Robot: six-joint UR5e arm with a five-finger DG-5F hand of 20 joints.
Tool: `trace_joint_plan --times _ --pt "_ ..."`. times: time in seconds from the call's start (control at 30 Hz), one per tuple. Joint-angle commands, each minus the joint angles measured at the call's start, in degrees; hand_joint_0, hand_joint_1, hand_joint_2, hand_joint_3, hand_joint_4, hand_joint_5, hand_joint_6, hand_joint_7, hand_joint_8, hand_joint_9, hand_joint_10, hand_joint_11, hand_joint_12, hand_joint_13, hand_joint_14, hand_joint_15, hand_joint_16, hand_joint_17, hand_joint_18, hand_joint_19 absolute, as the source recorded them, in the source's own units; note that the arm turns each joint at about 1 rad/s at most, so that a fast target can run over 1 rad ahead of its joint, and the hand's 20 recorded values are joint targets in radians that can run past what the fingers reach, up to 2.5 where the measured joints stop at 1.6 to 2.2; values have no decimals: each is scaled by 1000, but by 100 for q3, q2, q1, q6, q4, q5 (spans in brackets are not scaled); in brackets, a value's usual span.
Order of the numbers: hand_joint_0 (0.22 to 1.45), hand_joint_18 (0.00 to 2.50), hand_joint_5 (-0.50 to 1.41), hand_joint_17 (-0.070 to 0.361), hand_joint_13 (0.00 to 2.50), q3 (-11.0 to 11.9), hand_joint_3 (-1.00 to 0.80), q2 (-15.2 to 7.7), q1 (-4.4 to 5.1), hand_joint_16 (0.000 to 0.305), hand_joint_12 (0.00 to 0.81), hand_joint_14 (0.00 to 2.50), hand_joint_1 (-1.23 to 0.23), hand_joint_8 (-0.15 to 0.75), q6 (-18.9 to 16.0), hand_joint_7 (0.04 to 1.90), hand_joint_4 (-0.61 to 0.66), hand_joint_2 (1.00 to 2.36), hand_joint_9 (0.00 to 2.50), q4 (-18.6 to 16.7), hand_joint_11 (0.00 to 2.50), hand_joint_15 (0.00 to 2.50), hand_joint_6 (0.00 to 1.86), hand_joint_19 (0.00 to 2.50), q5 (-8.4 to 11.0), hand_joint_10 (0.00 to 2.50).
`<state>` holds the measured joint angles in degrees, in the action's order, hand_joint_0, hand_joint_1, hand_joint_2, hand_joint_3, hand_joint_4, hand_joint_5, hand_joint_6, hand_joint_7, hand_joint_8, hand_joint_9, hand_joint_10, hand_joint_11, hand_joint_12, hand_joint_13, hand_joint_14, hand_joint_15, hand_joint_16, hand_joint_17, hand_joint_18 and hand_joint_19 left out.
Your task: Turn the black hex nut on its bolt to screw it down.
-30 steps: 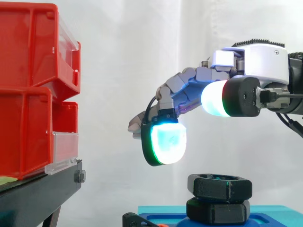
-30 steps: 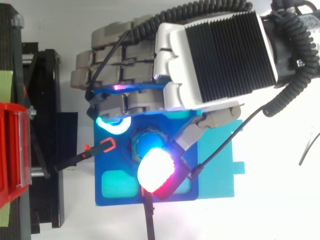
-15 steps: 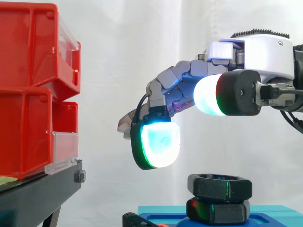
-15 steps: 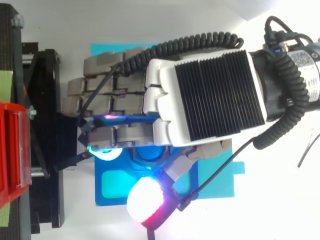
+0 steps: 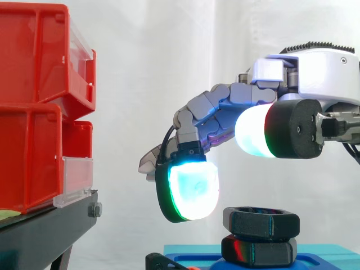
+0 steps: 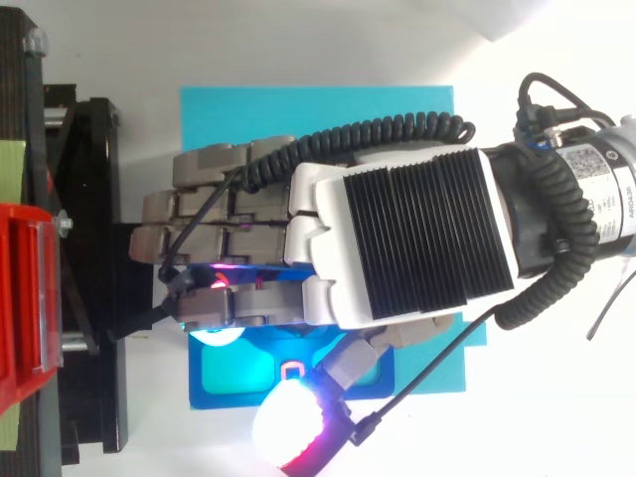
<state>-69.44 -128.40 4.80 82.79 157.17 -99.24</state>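
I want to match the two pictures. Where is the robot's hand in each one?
Side view: the hand enters from the right edge, one glowing pad hanging left of the black hex nut.
Top view: the hand covers the middle, over the blue plate.
Shared landmark: the red bins at the left edge.

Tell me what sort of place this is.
Most likely a robot lab test bench, not a working shop: a white curtain closes off the background, red bins sit on a black stand, and a black hex nut is mounted on a blue fixture plate beneath the robot's hand.
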Motion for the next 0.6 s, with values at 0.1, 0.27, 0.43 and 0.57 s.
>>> trace_joint_plan --times 0.1,0.27,0.43,0.57 --pt "515 515 -93 115 578 -8 -500 0 12 51 375 5 -237 314 0 1122 289 1000 550 16 179 124 618 219 1 4" --pt "515 516 -93 115 579 -8 -500 0 47 51 376 3 -239 312 0 1155 294 1000 546 33 177 121 574 223 1 4" --pt "516 516 -91 115 580 -8 -500 0 47 51 376 3 -241 312 0 1208 305 1000 544 42 177 121 531 222 1 3" --pt "516 516 -94 115 580 -8 -500 0 38 51 376 3 -242 315 0 1220 312 1000 544 42 182 124 515 226 1 3"
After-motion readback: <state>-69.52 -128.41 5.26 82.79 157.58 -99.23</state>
